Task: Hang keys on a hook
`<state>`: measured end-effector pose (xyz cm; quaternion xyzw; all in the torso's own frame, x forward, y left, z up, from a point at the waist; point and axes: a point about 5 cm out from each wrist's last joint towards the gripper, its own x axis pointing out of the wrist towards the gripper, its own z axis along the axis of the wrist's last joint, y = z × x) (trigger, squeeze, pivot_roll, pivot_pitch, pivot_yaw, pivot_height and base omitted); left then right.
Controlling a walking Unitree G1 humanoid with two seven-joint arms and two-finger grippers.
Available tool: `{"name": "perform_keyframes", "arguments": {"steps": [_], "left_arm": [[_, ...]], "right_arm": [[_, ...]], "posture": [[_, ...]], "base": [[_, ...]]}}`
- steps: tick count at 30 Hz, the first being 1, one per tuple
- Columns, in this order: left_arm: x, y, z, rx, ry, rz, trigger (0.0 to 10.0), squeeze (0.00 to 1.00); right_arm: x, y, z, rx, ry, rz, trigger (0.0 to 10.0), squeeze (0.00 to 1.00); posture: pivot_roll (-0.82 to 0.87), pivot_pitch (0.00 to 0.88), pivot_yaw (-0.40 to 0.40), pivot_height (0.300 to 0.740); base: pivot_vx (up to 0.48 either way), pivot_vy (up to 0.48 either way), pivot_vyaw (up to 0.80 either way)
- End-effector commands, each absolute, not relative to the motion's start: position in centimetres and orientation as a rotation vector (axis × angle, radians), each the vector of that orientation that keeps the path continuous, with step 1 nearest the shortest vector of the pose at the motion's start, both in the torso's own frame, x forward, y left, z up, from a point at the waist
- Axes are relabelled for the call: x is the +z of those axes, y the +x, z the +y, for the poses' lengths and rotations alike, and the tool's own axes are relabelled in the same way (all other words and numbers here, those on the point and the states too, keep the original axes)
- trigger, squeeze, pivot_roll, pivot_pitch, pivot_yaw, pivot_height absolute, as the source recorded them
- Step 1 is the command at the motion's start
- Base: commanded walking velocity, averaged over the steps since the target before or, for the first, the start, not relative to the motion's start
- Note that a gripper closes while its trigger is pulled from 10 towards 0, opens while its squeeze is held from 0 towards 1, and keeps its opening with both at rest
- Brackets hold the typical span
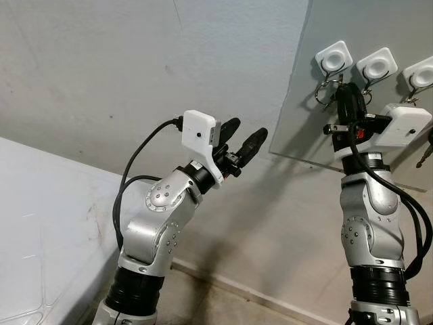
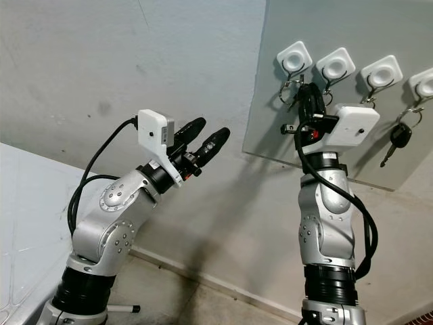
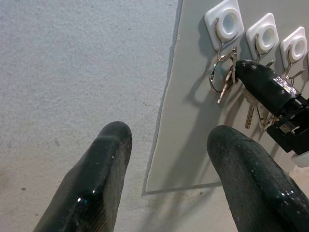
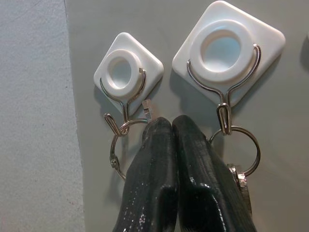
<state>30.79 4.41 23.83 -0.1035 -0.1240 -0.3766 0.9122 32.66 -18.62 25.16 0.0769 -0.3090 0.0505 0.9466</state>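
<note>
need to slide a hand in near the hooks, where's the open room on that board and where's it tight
Open: the bare grey board left of and below the first hook, and the plain wall past its left edge. Tight: the hook row, where the right end effector, shut, sits between the first two key rings, and a black car key hangs further right.

Glossy white plastic hooks w/ shiny metal wire, matt grey board, rough wall.

A rough grey wall stands behind; a white surface, perhaps a countertop, lies lower left.
</note>
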Motion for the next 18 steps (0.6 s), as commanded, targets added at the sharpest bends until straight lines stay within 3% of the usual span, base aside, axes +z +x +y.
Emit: {"name": "perform_keyframes", "arguments": {"steps": [1, 3, 4, 18], "left_arm": [[24.7, 30.6, 4.4, -0.778, -0.208, -0.283, 10.0, 0.00], [24.7, 30.6, 4.4, -0.778, -0.208, -0.284, 10.0, 0.00], [24.7, 30.6, 4.4, -0.777, -0.208, -0.284, 10.0, 0.00], [24.7, 30.6, 4.6, -0.763, -0.213, -0.286, 10.0, 0.00]], "right_arm": [[24.8, 32.5, -18.8, 0.091, 0.163, -0.607, 10.0, 0.00], [24.7, 32.5, -18.8, 0.094, 0.164, -0.606, 10.0, 0.00], [24.7, 32.5, -18.7, 0.102, 0.170, -0.606, 10.0, 1.00], [24.6, 32.0, -17.6, 0.218, 0.201, -0.623, 10.0, 1.00]], "posture": [[-0.01, 0.065, -0.010, 0.740], [-0.01, 0.065, -0.010, 0.740], [-0.01, 0.062, -0.012, 0.740], [0.00, 0.055, -0.014, 0.740]], "base": [[0.000, 0.000, 0.00], [0.000, 0.000, 0.00], [0.000, 0.000, 0.00], [0.000, 0.000, 0.00]]}}
